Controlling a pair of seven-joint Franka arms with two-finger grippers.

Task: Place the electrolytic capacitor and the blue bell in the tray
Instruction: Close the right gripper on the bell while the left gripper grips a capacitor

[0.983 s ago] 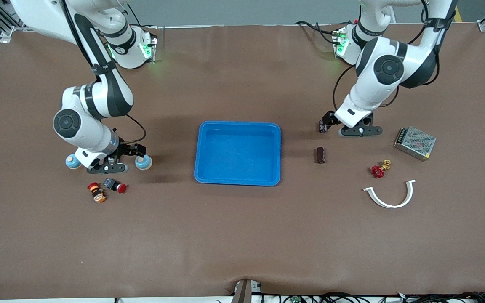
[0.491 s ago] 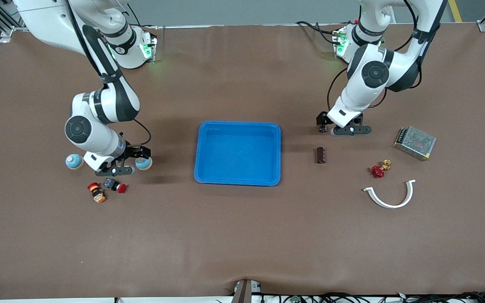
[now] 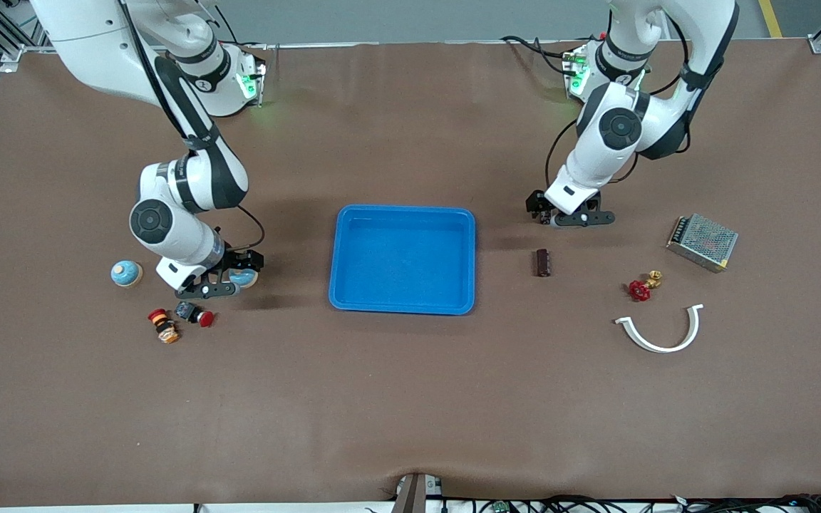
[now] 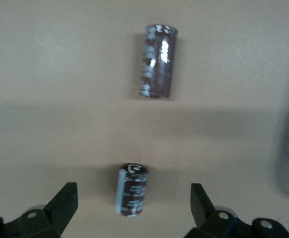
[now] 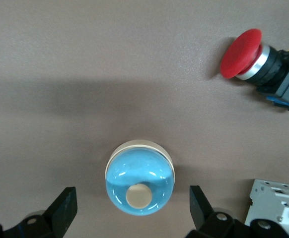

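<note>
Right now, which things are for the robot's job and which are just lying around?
For the job: blue tray; blue bell under the open right hand; second bell beside it; small capacitor under the open left hand; longer capacitor nearby.
Lying about: red push button, orange button, metal box, red valve, white curved piece.

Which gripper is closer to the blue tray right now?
Left, by a small margin. The right gripper hangs open over a blue bell toward the right arm's end of the tray; the left gripper, also open, is over a small capacitor toward the left arm's end.
</note>
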